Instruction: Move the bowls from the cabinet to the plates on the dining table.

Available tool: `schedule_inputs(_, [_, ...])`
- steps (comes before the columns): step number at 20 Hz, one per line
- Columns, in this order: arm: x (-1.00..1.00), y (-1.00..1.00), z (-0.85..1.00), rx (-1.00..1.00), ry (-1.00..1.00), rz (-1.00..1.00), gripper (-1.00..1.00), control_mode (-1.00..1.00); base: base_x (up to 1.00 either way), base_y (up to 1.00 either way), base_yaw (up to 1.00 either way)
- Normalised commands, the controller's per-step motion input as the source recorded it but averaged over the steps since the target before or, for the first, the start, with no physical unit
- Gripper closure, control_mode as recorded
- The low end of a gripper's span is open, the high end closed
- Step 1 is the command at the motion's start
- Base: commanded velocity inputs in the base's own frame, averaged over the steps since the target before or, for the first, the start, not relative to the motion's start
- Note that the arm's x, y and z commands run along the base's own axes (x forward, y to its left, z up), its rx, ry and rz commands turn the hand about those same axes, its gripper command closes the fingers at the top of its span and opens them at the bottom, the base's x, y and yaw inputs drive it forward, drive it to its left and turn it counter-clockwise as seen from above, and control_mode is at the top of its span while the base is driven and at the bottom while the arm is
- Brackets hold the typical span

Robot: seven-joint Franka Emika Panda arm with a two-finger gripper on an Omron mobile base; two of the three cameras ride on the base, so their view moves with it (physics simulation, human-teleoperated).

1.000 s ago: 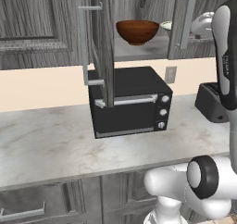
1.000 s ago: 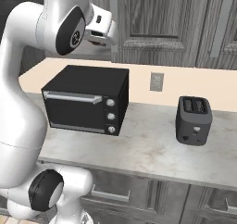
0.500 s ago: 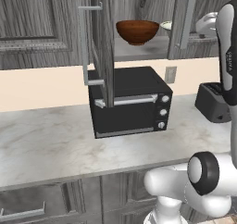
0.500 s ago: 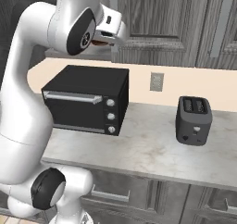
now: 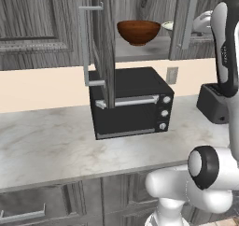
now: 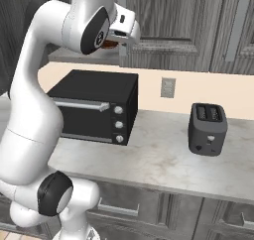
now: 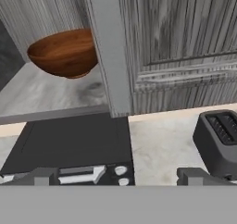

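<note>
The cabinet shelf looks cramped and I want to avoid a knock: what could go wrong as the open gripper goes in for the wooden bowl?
1. In the hand view the closed right-hand cabinet door partly covers the wooden bowl; a straight reach could strike its edge.
2. The toaster oven sits right under the shelf, so a low approach may bump its top.
3. The pale bowl sits close beside the wooden one and could get nudged.

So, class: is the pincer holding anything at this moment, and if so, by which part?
Nothing is held. The pincer is open with only air between its fingertips, short of the brown bowl, which sits on the shelf of the open cabinet.
</note>
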Motion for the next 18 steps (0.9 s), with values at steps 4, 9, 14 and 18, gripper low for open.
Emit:
schedule_inputs(4, [0.52,-0.20,0.00,0.00,-0.01,0.01,-1.00,-1.00,0.00,0.00,0.00])
schedule_inputs(9, [0.46,-0.18,0.00,0.00,0.00,0.03,-1.00,-1.00,0.00,0.00,0.00])
schedule_inputs(14, [0.37,-0.07,0.00,0.00,0.00,0.03,-1.00,-1.00,0.00,0.00,0.00])
schedule_inputs(18, [0.17,0.00,0.01,0.00,0.00,0.01,-1.00,-1.00,0.00,0.00,0.00])
